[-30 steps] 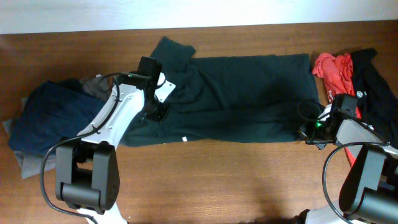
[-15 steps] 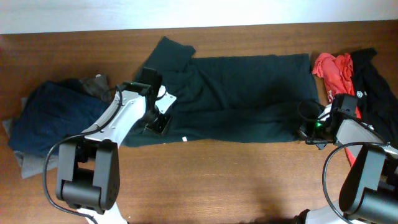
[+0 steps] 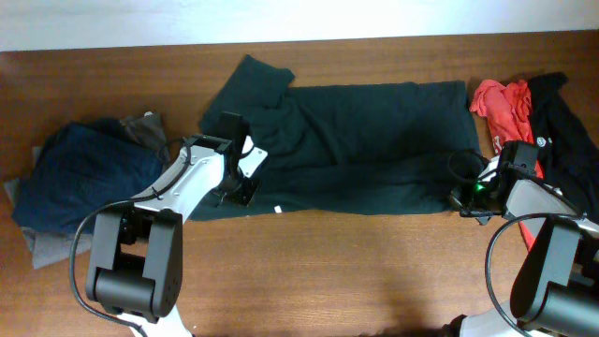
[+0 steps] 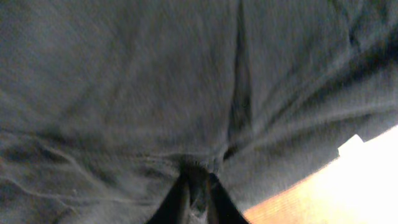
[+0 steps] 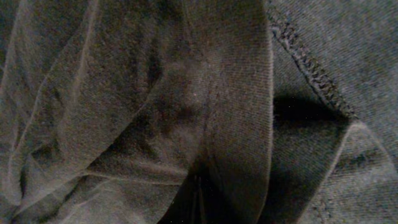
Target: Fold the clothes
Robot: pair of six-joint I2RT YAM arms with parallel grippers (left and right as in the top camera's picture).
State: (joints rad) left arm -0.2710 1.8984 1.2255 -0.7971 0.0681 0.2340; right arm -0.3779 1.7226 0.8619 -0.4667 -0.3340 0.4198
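On one table (image 3: 328, 271), one green shirt (image 3: 374, 140) (pinched), left claw (image 3: 240, 192), right claw (image 3: 463, 199).

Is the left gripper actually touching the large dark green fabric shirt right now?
Touching. The left wrist view shows the left gripper shut on a puckered fold of the large dark green fabric shirt.

left arm (image 3: 182, 178): white shells, black joints, black cable (image 3: 73, 245) | right arm (image 3: 530, 197): white shells, green light (image 3: 479, 186)
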